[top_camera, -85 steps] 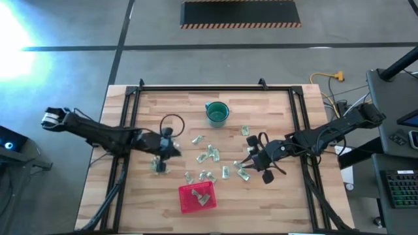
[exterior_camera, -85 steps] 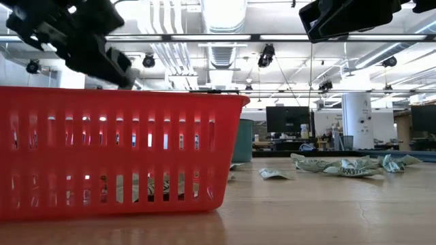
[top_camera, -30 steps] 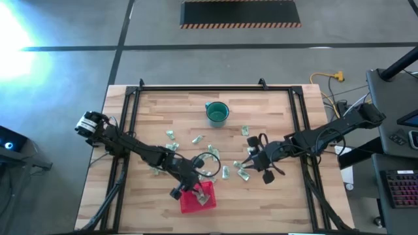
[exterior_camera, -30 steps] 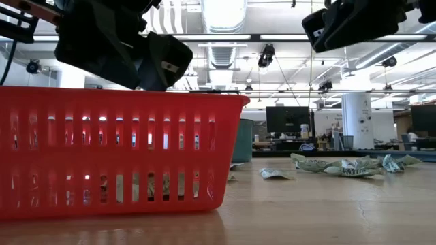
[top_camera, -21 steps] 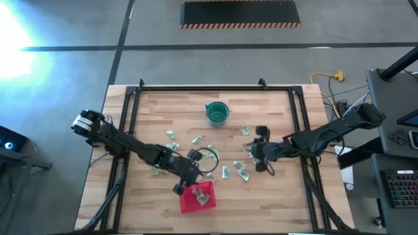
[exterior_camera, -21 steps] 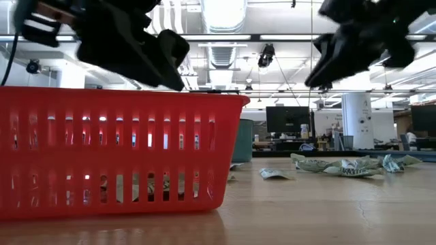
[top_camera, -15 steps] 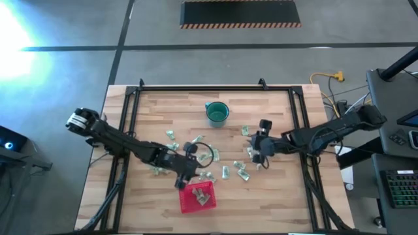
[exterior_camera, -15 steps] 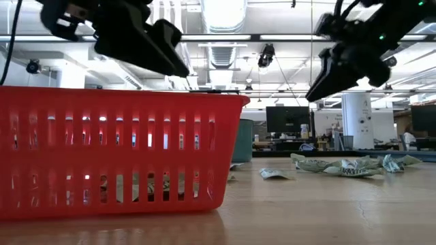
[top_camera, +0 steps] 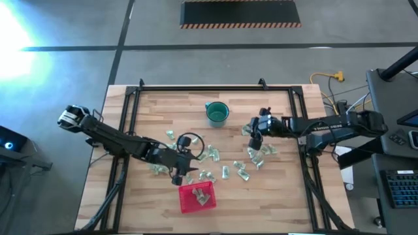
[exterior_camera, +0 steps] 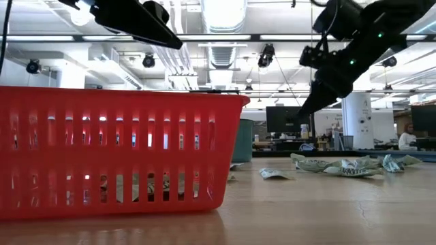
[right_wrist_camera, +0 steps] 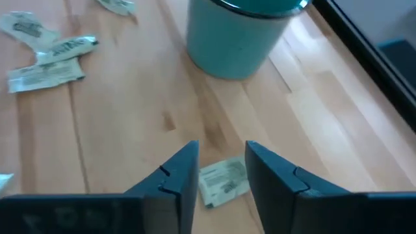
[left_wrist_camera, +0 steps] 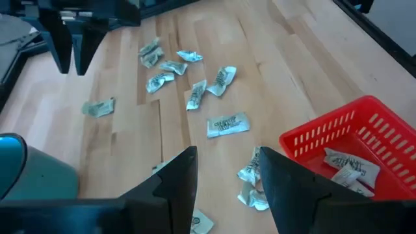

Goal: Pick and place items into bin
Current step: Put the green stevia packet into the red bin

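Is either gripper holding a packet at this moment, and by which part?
No. The left gripper and right gripper are both open and empty.

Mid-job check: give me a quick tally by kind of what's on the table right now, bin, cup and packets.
Red bin: 1
Teal cup: 1
Pale green wrapped packets: roughly 20, most loose on the wood and a few in the bin; they are too small and bunched for an exact count
Total: roughly 22
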Available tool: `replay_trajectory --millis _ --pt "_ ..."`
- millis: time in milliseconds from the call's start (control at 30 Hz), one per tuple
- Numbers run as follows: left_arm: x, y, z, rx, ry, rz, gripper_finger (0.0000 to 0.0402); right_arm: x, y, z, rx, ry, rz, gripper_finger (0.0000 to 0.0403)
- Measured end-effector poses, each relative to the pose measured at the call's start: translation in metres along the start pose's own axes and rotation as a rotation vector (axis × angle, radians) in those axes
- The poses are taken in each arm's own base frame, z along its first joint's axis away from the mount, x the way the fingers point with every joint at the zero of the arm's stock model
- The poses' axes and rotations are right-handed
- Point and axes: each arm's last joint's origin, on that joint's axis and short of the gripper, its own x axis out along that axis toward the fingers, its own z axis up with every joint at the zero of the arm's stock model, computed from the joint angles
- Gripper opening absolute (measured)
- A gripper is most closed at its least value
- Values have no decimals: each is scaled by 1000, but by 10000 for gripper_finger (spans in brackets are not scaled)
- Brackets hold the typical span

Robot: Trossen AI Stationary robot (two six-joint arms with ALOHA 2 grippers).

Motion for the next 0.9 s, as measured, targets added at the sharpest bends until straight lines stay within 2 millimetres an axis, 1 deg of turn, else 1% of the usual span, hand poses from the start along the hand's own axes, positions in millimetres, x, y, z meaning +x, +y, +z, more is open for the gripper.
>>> replay_trajectory --millis 200,400,567,667,767,900 --pt "0 0 0 0 -1 1 148 12 -14 -9 51 38 -18 161" --pt "0 0 0 0 -1 0 148 33 -18 -11 53 61 20 184" --pt "0 0 0 1 -1 0 148 52 -22 -9 46 122 -2 192" --pt "0 0 0 0 -1 0 148 61 -27 -10 83 157 -22 191" --pt "0 0 0 1 -1 0 148 69 -32 -10 126 183 -41 190" --pt "0 0 0 1 0 0 148 75 -33 -12 138 210 -48 190"
